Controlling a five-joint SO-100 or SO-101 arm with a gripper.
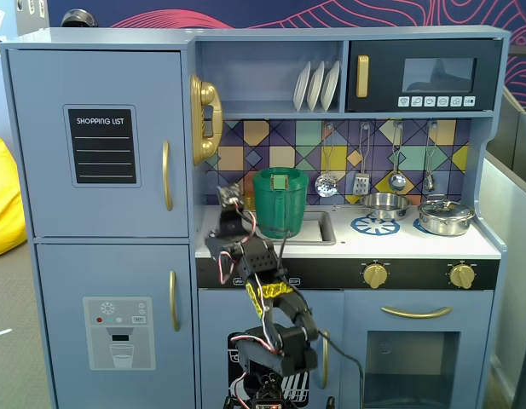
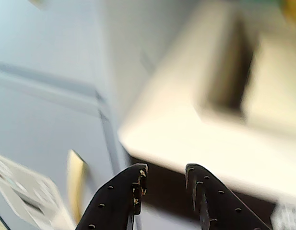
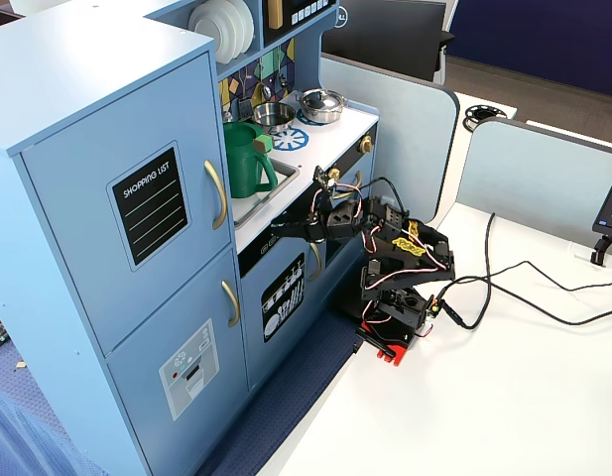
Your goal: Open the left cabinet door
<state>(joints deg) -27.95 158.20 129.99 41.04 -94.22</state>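
Observation:
The left cabinet door (image 1: 101, 77) is blue-grey with a black "SHOPPING LIST" panel (image 1: 101, 145) and a vertical gold handle (image 1: 167, 175). It is shut. It also shows in a fixed view (image 3: 97, 188), and its blurred lower part shows in the wrist view (image 2: 42, 38). My gripper (image 3: 284, 230) points at the cabinet at the height of the counter's front edge, below and to the right of that handle and apart from it. In the wrist view the gripper (image 2: 165, 171) is open and empty, with both black fingers apart.
The lower door with the water dispenser graphic (image 1: 118, 332) and its gold handle (image 2: 76, 187) is below. A green pitcher (image 1: 280, 202) stands in the sink. The small door with the glassware picture (image 3: 283, 302) is beside the arm base (image 3: 390, 317). Cables (image 3: 504, 288) lie on the white table.

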